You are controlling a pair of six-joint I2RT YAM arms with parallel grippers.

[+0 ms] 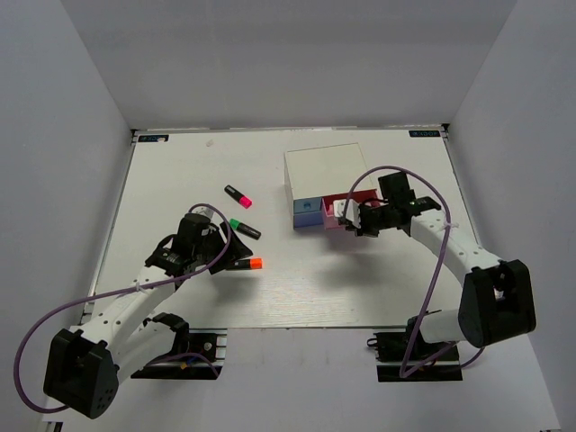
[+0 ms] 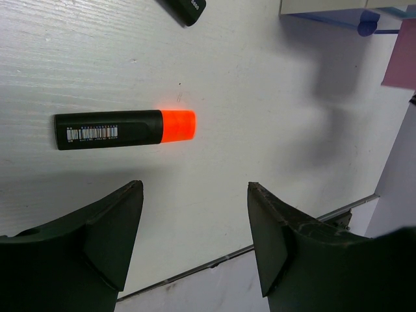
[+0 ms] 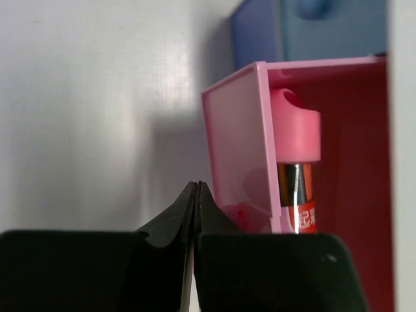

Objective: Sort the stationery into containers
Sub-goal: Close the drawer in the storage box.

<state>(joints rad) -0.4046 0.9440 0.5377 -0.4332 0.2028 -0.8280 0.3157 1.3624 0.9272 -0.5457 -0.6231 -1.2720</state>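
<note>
Orange-capped black highlighter (image 2: 123,128) lay flat on the white table (image 2: 273,97), left of centre in the left wrist view and just above the gap of the left gripper (image 2: 195,188). That gripper's fingers stood apart with nothing between them. The pen's long axis ran level across the frame, with the cap toward the right and the barcoded barrel toward the left.

The fingers appeared to close along that same line. A good pick would probably call for a quarter turn of the wrist, a shift up-frame until the barrel sat centred, and then a straight descent to pinch across the black body.

In the right wrist view the right gripper (image 3: 197,186) was pressed together, holding nothing, beside the open pink drawer (image 3: 237,149). A pink rounded gadget (image 3: 296,130) already lay in that drawer.
</note>
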